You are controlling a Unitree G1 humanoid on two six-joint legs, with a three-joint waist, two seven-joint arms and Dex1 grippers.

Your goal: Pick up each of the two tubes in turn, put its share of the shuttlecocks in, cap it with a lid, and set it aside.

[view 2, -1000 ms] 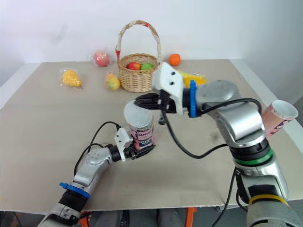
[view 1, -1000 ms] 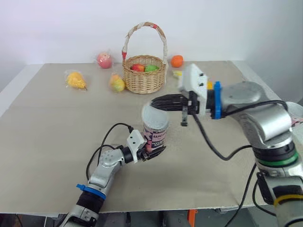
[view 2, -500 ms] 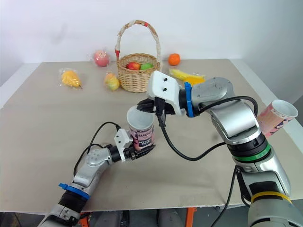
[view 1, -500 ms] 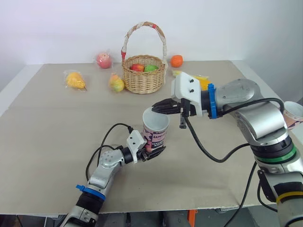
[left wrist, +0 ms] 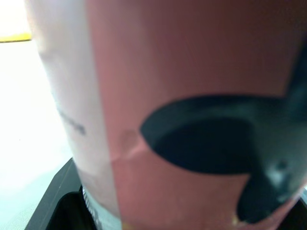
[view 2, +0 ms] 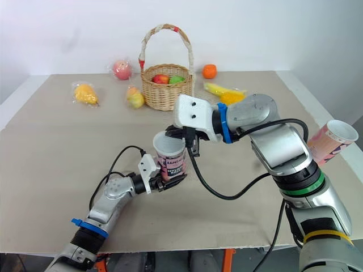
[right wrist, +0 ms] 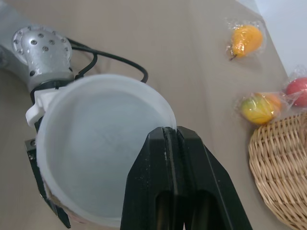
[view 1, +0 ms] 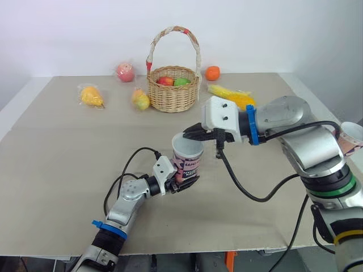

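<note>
**Tube.** The tube [view 1: 187, 164] is a cardboard cylinder with a pink and white printed label. It stands upright over the middle of the table, towards the near edge. Whether its base touches the surface cannot be told.

**Lid.** The lid [right wrist: 103, 143] is a shallow round cap of white, slightly translucent plastic. It lies at the tube's mouth. Whether it is fully seated cannot be told.

**Left gripper.** The left gripper [view 1: 185, 181] is clamped round the lower part of the tube, with one black finger on each side.

**Right gripper.** The right gripper [right wrist: 171, 132] reaches in from the right. Its two fingers are pinched together on the lid's rim, at the side of the rim towards the basket.

**Second tube.** The second tube [view 2: 332, 137] is pink with a white rim. It is tilted, its mouth is open, and it is at the table's right edge, well apart from the first.

**Surface and room.** The table [view 1: 57, 147] has a flat, matt beige covering. A plain white wall stands behind it.

**Count.**
- Two tubes and one lid.
- One woven wicker basket [view 1: 173, 93] with a hoop handle, at the far middle. A red fruit and a green fruit show inside it.
- Three fruits in clear wrap left of the basket: one red [view 1: 125, 72], one yellow [view 1: 91, 95], and one yellow-green [view 1: 140, 99] just beside the basket.
- One orange [view 1: 212, 72] right of the basket.
- One long yellow packet [view 1: 231, 96] right of the basket.
</note>
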